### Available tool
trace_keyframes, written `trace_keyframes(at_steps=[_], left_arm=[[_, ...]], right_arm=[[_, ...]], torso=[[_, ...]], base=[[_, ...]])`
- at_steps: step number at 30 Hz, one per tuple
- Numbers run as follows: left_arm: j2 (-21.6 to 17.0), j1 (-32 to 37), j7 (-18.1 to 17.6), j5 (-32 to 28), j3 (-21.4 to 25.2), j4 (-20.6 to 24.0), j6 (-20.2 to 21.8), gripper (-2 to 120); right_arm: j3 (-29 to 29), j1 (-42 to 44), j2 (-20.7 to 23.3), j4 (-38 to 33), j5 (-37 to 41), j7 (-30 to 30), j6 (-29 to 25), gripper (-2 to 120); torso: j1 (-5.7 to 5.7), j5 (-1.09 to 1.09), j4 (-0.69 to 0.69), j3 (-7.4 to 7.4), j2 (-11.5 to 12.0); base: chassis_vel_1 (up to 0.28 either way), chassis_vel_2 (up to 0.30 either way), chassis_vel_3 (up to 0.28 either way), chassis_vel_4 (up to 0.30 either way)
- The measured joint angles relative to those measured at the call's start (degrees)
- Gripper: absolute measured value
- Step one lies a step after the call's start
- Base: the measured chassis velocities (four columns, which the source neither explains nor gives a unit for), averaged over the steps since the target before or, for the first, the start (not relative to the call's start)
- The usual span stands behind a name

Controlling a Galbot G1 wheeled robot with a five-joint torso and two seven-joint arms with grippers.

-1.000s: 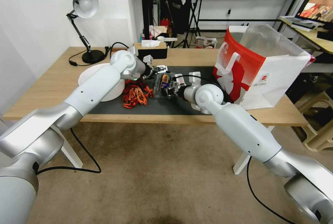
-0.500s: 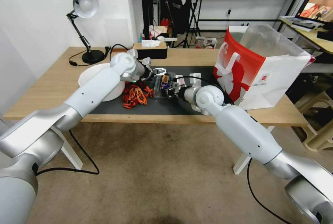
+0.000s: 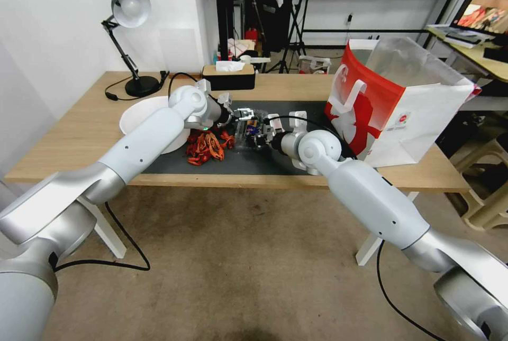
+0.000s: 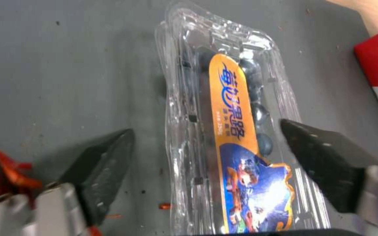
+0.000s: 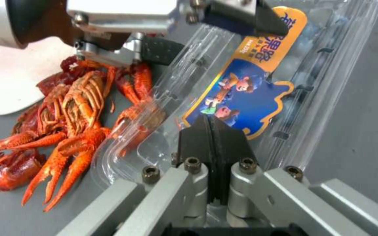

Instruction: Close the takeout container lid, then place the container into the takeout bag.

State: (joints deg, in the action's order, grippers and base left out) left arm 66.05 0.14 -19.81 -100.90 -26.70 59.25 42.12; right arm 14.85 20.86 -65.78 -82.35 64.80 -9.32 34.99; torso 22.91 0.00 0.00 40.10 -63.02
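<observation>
Over the last second the left gripper [image 4: 206,157] had moved down, spread wide astride the small clear plastic clamshell container [image 4: 228,131] of dark blueberries, while the right gripper [image 5: 213,131], pressed together with nothing between its tips, held the clear orange-labelled lid [image 5: 241,88] down, seemingly closing it.

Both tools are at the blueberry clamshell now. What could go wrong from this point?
1. The right tool is shut at the edge of the takeout container lid; thin clear plastic could slip or buckle.
2. The left tool is open astride the container; squeezing might crush it or pop it open.
3. The crayfish lie against the container and could be dragged along toward the takeout bag.
</observation>
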Motion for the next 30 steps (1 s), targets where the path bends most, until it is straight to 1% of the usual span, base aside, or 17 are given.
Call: trace_keyframes(at_steps=[2, 3, 4, 5, 7, 8, 9, 11, 12, 13, 14, 16, 17, 19, 20, 22, 30], left_arm=[[0.1, 0.1, 0.0, 0.0, 0.0, 0.0, 0.0, 74], [0.1, 0.1, 0.0, 0.0, 0.0, 0.0, 0.0, 74], [0.1, 0.1, 0.0, 0.0, 0.0, 0.0, 0.0, 65], [0.1, 0.2, 0.0, 0.0, 0.0, 0.0, 0.0, 62], [0.1, 0.2, 0.0, 0.0, 0.0, 0.0, 0.0, 59], [0.0, 0.3, 0.0, 0.0, 0.0, 0.1, 0.0, 52], [0.0, 0.4, 0.0, 0.0, 0.0, 0.1, 0.0, 49], [0.0, 0.4, 0.0, 0.0, 0.0, 0.1, 0.0, 47], [-0.1, 0.5, -0.1, 0.1, 0.0, 0.3, 0.0, 38], [-0.2, 0.5, -0.1, 0.1, 0.0, 0.3, 0.0, 33], [-0.2, 0.5, -0.1, 0.1, 0.0, 0.3, 0.0, 33], [-0.2, 0.5, -0.1, 0.1, 0.0, 0.4, 0.0, 21], [-0.2, 0.5, -0.1, 0.1, 0.0, 0.4, 0.0, 21], [-0.3, 0.5, -0.1, 0.1, 0.0, 0.5, 0.0, 13], [-0.3, 0.5, -0.1, 0.1, 0.0, 0.5, 0.0, 13], [-0.3, 0.5, -0.1, 0.1, 0.0, 0.5, 0.0, 1], [-0.6, 0.6, -0.3, 0.1, 0.1, 1.0, 0.0, 0]], right_arm=[[0.0, 0.0, 0.0, 0.0, 0.0, 0.0, 0.0, 0], [0.0, 0.0, 0.0, 0.0, 0.0, 0.0, 0.0, 0], [0.0, 0.0, 0.0, 0.1, 0.0, 0.0, 0.0, 0], [0.0, 0.0, 0.0, 0.1, 0.0, 0.0, 0.0, 0], [0.0, 0.0, 0.0, 0.1, -0.1, 0.0, 0.0, 0], [0.0, 0.1, 0.0, 0.1, -0.1, 0.0, 0.0, 0], [0.0, 0.1, -0.1, 0.1, -0.1, 0.0, 0.0, 0], [0.0, 0.1, -0.1, 0.1, -0.1, 0.0, 0.0, 0], [0.0, 0.2, -0.1, 0.1, -0.1, 0.0, 0.0, 0], [0.0, 0.2, -0.1, 0.1, -0.1, 0.0, -0.1, 0], [0.0, 0.2, -0.1, 0.1, -0.1, 0.0, -0.1, 0], [0.0, 0.2, 0.0, 0.1, -0.1, 0.0, -0.1, 0], [0.0, 0.2, 0.0, 0.1, -0.1, 0.0, -0.1, 0], [-0.2, 0.2, 0.0, 0.1, -0.1, 0.0, 0.0, 0], [-0.2, 0.2, 0.0, 0.1, -0.1, 0.0, 0.0, 0], [-0.2, 0.4, 0.1, 0.0, -0.1, 0.0, 0.0, 0], [-0.5, 1.1, 0.2, -0.5, -0.1, 0.1, -0.1, 0]], torso=[[0.00, 0.00, 0.00, 0.00, 0.0], [0.00, 0.00, 0.00, 0.00, 0.0], [0.00, 0.00, 0.00, 0.00, 0.0], [0.00, 0.00, 0.00, 0.00, 0.0], [0.00, 0.00, 0.00, 0.00, 0.0], [0.00, 0.00, 0.00, 0.00, 0.0], [0.01, 0.00, 0.00, 0.00, 0.0], [0.00, 0.00, 0.00, 0.00, 0.0], [0.00, 0.00, 0.00, 0.00, 0.0], [0.00, 0.00, 0.00, 0.00, 0.0], [0.00, 0.00, 0.00, 0.00, 0.0], [0.00, 0.00, 0.00, 0.00, 0.0], [0.00, 0.00, 0.00, 0.00, 0.0], [0.00, 0.00, 0.00, 0.00, 0.0], [0.00, 0.00, 0.00, 0.00, 0.0], [0.00, 0.00, 0.00, 0.00, 0.0], [0.00, 0.00, -0.01, 0.00, 0.0]], base=[[0.000, 0.000, 0.000, 0.000], [0.000, 0.000, 0.000, 0.000], [0.000, 0.000, 0.000, 0.000], [0.000, 0.000, 0.000, 0.000], [0.000, 0.000, 0.000, 0.000], [0.000, 0.000, 0.000, 0.000], [0.000, 0.000, 0.000, 0.000], [0.000, 0.000, 0.000, 0.000], [0.000, 0.000, 0.000, 0.000], [0.000, 0.000, 0.000, 0.000], [0.000, 0.000, 0.000, 0.000], [0.000, 0.000, 0.000, 0.000], [0.000, 0.000, 0.000, 0.000], [0.000, 0.000, 0.000, 0.000], [0.000, 0.000, 0.000, 0.000], [0.000, 0.000, 0.000, 0.000], [0.000, 0.000, 0.000, 0.000]])
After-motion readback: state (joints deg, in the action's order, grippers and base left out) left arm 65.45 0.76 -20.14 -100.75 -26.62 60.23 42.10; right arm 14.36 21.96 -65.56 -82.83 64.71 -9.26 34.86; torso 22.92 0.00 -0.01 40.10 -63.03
